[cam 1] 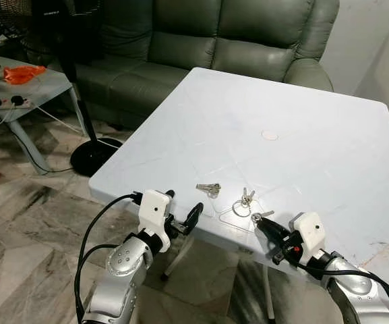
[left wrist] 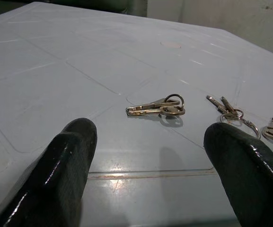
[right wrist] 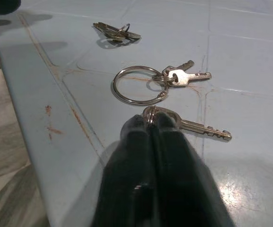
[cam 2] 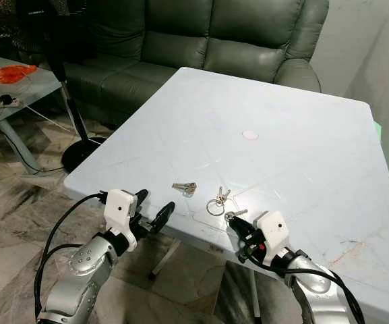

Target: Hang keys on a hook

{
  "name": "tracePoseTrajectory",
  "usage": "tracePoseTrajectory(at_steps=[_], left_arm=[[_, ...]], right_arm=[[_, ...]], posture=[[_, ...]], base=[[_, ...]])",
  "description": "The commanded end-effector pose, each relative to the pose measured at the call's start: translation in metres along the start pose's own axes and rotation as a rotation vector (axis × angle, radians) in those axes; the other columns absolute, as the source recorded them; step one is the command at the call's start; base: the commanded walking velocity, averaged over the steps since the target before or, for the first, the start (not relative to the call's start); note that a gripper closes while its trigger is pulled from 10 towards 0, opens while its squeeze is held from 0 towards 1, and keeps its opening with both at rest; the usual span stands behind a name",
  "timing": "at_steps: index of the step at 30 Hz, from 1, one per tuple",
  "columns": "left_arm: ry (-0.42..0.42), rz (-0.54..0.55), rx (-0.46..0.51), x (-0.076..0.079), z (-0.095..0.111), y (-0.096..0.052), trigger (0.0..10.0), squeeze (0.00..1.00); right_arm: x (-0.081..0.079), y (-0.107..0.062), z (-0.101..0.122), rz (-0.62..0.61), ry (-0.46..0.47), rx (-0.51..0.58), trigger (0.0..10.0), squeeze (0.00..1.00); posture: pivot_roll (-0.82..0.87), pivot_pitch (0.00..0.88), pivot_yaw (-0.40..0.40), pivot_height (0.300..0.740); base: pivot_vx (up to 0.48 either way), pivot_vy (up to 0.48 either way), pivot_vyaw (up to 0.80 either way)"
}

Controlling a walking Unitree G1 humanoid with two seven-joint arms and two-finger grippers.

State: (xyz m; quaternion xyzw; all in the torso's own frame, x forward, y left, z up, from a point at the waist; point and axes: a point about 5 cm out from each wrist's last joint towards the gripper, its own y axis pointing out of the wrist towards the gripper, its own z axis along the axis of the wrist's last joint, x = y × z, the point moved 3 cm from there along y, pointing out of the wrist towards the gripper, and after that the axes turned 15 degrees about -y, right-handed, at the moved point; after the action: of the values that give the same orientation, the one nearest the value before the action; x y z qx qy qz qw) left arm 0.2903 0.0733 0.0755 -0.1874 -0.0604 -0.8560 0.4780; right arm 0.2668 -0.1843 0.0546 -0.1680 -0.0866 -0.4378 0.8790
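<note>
Three sets of keys lie near the front edge of the white table (cam 1: 302, 121). A small bunch of keys (cam 1: 209, 188) lies on the left, and a large ring with keys (cam 1: 243, 202) sits in the middle. A single key (right wrist: 200, 127) lies on the right. My right gripper (cam 1: 258, 223) rests low at the table edge, shut on the small ring of that single key (right wrist: 151, 112). My left gripper (cam 1: 183, 206) hovers open at the table's front edge, and the small bunch (left wrist: 157, 107) lies a short way beyond its fingers (left wrist: 67, 161).
A green sofa (cam 1: 214, 40) stands behind the table. To the left are a black fan base (cam 1: 93, 154), a low side table (cam 1: 25, 88) with an orange object and a power strip, and trailing cables on the marble floor. A round mark (cam 1: 270, 135) sits mid-table.
</note>
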Motion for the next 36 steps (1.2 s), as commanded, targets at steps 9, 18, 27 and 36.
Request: tracePoseTrajectory(at_steps=[9, 18, 27, 36], left_arm=[[0.007, 0.004, 0.007, 0.000, 0.004, 0.001, 10.0, 0.00], [0.005, 0.008, 0.008, -0.001, 0.003, 0.001, 10.0, 0.00], [0.004, 0.007, 0.008, 0.000, 0.004, 0.001, 10.0, 0.00], [0.000, 0.006, 0.013, 0.000, 0.005, 0.002, 10.0, 0.00]], right_arm=[[0.005, 0.003, 0.008, -0.025, 0.008, 0.024, 10.0, 0.00], [0.003, 0.004, 0.013, -0.022, 0.034, 0.062, 0.0, 0.00], [0.004, 0.004, 0.010, -0.023, 0.030, 0.036, 10.0, 0.00], [0.006, 0.006, 0.010, -0.028, 0.021, 0.019, 10.0, 0.00]], posture=[[-0.01, 0.000, -0.028, 0.740], [-0.01, 0.000, -0.028, 0.740], [0.00, 0.000, -0.030, 0.740], [0.00, 0.000, -0.032, 0.740]], base=[[0.000, 0.000, 0.00], [0.000, 0.000, 0.00], [0.000, 0.000, 0.00], [0.000, 0.000, 0.00]])
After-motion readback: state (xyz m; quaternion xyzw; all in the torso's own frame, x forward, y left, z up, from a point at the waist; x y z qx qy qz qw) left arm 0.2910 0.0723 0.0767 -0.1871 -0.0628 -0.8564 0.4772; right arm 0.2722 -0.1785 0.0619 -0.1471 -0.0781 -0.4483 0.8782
